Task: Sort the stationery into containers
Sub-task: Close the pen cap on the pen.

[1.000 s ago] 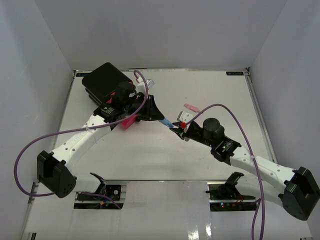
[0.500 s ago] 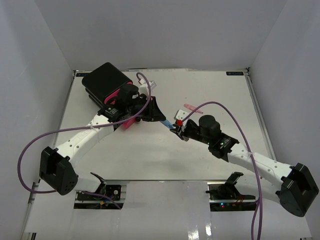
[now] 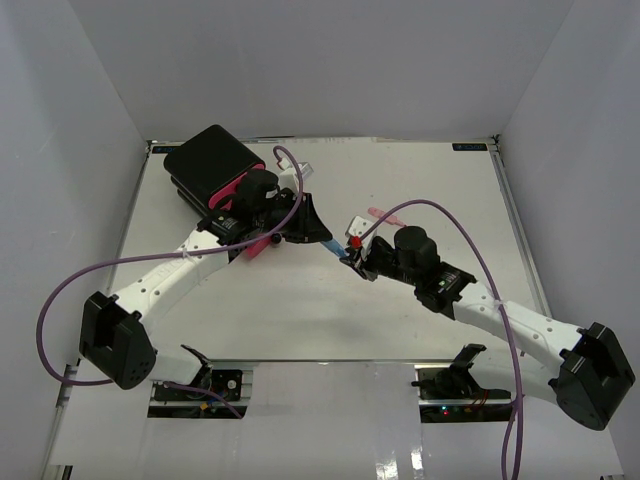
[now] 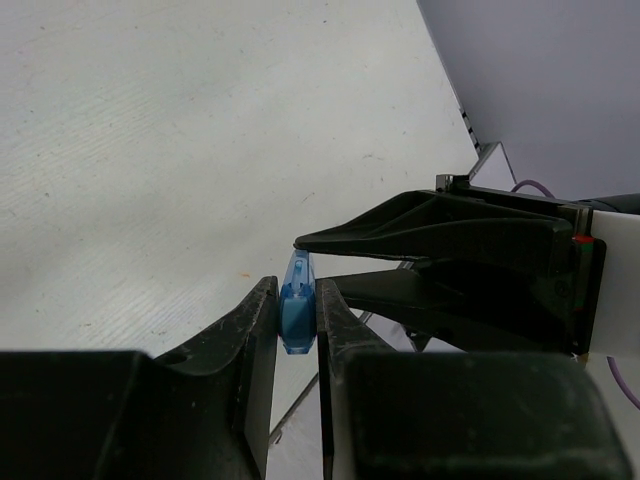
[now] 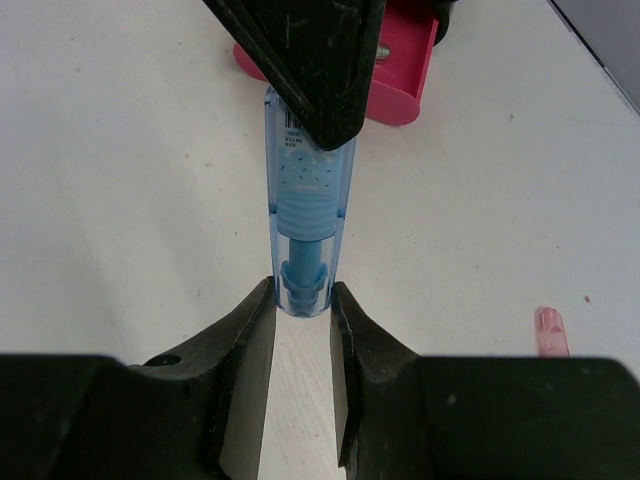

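left tool (image 4: 297, 300): closed to a narrow slit, its two fingers pinching one end of a blue pen (image 4: 297, 318).
right tool (image 5: 300, 300): closed just as narrowly, its fingers clamped on the pen's other end, where a darker blue inner part shows through the barrel.
blue pen: see-through and held roughly level in the air between the two tools, which face each other tip to tip. It touches nothing but their fingers.
why both grip it: this looks like a handover from one arm to the other, with each tool holding an end so the pen cannot drop while it changes hands. Which way it is passing cannot be told.
tabletop (image 3: 430, 180): white, lying below the pen near its middle.
pink drawer (image 5: 395, 85): an open pink tray on the tabletop just behind the left tool, partly hidden by that arm. It is probably where the pen is headed.
black box (image 3: 205, 160): rounded, at the far left corner, with a pink front showing on its near side.
pink piece (image 5: 548, 332): a small loose item lying on the tabletop beside the right tool, not yet sorted.
next need: one tool has to let go before the other pulls away, or the thin pen may twist or slip.
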Available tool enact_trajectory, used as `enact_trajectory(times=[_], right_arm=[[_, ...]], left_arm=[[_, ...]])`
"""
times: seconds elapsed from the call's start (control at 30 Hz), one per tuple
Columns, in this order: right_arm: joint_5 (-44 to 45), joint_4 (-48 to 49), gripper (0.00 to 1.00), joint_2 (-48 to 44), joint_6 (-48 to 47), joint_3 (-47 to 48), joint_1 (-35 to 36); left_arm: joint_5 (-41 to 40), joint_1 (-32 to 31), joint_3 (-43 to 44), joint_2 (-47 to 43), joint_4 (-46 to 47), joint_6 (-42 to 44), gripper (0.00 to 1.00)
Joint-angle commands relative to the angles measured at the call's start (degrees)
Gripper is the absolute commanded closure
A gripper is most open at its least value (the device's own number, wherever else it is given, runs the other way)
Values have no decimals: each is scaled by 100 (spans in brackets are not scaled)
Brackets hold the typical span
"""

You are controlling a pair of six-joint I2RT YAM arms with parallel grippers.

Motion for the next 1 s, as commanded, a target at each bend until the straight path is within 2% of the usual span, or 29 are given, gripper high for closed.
enact_trajectory(times=[0.0,0.17,0.27,0.47,0.77,0.8,0.87,0.97], right_arm=[[-589,2035,92,-184,-15,729,129],[-536,1894,91,-377,-15,395,138],[-492,1771,89,-456,-50,246,129],[-475,1622,77,-500,-76,43,138],[-54,1446,49,-711,-6,-519,138],[8,1437,42,-746,55,-606,129],[148,1411,38,-860,99,-835,138],[281,1183,25,-1018,178,-1028,129]], left_arm=[[77,-369,-160,76,-363,-3,84],[-372,-369,-28,-162,-390,155,100],[-522,-378,86,-223,-477,260,100],[-645,-369,324,-267,-548,340,100],[-1189,-360,824,-250,-926,656,100],[-1234,-360,842,-250,-952,665,100],[-1304,-343,860,-258,-979,709,100],[-1532,-308,843,-285,-1023,744,100]])
